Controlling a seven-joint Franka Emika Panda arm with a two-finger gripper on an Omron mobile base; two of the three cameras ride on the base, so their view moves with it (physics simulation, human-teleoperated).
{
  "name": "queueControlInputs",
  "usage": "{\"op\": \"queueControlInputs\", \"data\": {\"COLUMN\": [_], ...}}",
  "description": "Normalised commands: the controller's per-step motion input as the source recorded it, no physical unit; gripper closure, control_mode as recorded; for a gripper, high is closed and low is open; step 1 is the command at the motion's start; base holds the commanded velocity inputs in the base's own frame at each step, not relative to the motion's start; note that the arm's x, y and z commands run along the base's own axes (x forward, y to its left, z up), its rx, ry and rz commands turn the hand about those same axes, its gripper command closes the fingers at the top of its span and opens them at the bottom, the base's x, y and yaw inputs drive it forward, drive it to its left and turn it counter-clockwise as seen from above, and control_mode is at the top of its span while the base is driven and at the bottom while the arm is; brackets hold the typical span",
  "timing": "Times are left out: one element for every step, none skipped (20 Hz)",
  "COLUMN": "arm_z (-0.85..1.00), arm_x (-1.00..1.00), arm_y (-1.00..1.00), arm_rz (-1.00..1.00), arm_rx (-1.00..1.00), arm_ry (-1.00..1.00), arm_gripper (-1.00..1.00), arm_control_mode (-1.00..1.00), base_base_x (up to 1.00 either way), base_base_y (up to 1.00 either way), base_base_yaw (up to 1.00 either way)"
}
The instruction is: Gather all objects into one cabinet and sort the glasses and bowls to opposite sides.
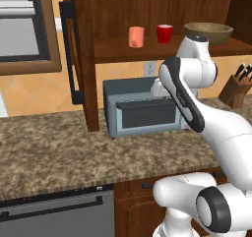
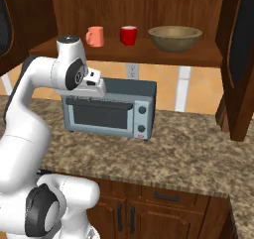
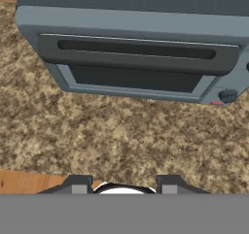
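Note:
The dark brown cabinet (image 1: 113,10) stands open above the counter, its door with the long black handle (image 1: 69,54) swung out to the left. On its shelf (image 2: 124,52) a salmon-pink cup (image 1: 136,37) (image 2: 95,36) and a red cup (image 1: 165,33) (image 2: 128,35) stand side by side left of the middle. The wide tan-brown bowl (image 1: 208,33) (image 2: 175,37) sits at the right end. The grey mug is out of view. My gripper (image 3: 122,184) is open and holds nothing; it hangs over the counter just in front of the toaster oven.
A grey-blue toaster oven (image 1: 142,108) (image 2: 109,109) (image 3: 136,48) sits on the speckled granite counter (image 1: 59,142) under the shelf. A knife block (image 1: 236,88) stands at the right. The other cabinet door (image 2: 240,59) juts out at the right. A dishwasher front (image 1: 54,214) lies below the counter.

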Motion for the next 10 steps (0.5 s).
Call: {"op": "queueControlInputs", "data": {"arm_z": [0.0, 0.0, 0.0, 0.0, 0.0, 0.0, 0.0, 0.0, 0.0, 0.0], "arm_x": [0.0, 0.0, 0.0, 0.0, 0.0, 0.0, 0.0, 0.0, 0.0, 0.0], "arm_y": [0.0, 0.0, 0.0, 0.0, 0.0, 0.0, 0.0, 0.0, 0.0, 0.0], "arm_rz": [0.0, 0.0, 0.0, 0.0, 0.0, 0.0, 0.0, 0.0, 0.0, 0.0], "arm_rx": [0.0, 0.0, 0.0, 0.0, 0.0, 0.0, 0.0, 0.0, 0.0, 0.0], "arm_ry": [0.0, 0.0, 0.0, 0.0, 0.0, 0.0, 0.0, 0.0, 0.0, 0.0], "arm_gripper": [-1.0, -1.0, -1.0, -1.0, -1.0, -1.0, -1.0, -1.0, -1.0, -1.0], "arm_control_mode": [1.0, 1.0, 1.0, 1.0, 1.0, 1.0, 1.0, 1.0, 1.0, 1.0], "base_base_x": [0.0, 0.0, 0.0, 0.0, -0.36, -0.56, -0.81, -0.93, -0.99, -1.0], "base_base_y": [0.0, 0.0, 0.0, 0.0, 0.0, 0.0, 0.0, 0.0, 0.0, 0.0], "base_base_yaw": [0.0, 0.0, 0.0, 0.0, 0.01, 0.0, 0.0, 0.0, 0.0, 0.0]}}
